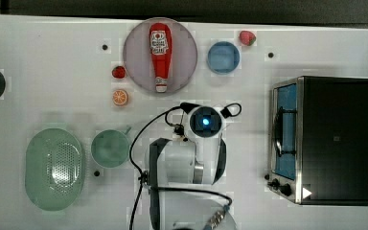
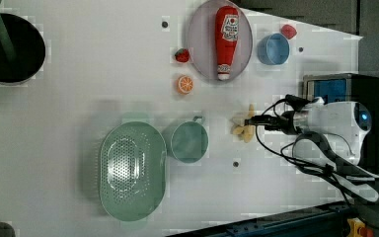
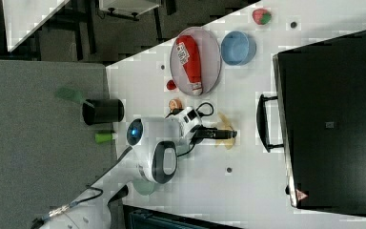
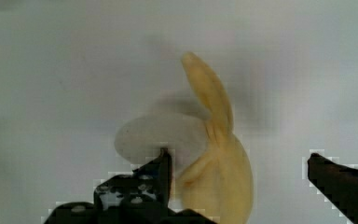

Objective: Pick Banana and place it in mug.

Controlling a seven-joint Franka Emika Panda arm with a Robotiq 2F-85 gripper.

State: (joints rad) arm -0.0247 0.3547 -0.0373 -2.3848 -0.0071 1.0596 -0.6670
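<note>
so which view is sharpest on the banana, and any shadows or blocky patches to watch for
Wrist view is clearest: the banana fills it at the open fingers, a soft shadow on the table behind its tip. Left view shows the banana small and blocky at the gripper. Right view has the gripper lying across it. Top view has blocky patches around the mug.

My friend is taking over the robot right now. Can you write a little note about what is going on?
Tool: open, low over the banana, one finger over its pale end, the other clear of it, not gripping yet.
Banana: lying on the white table, in the left view to the right of the mug.
Mug: upright, beside the green oval dish, nothing inside.
Done: the tool is over the banana.
Left: line up, close, lift, carry it over the mug, drop it in.
</note>
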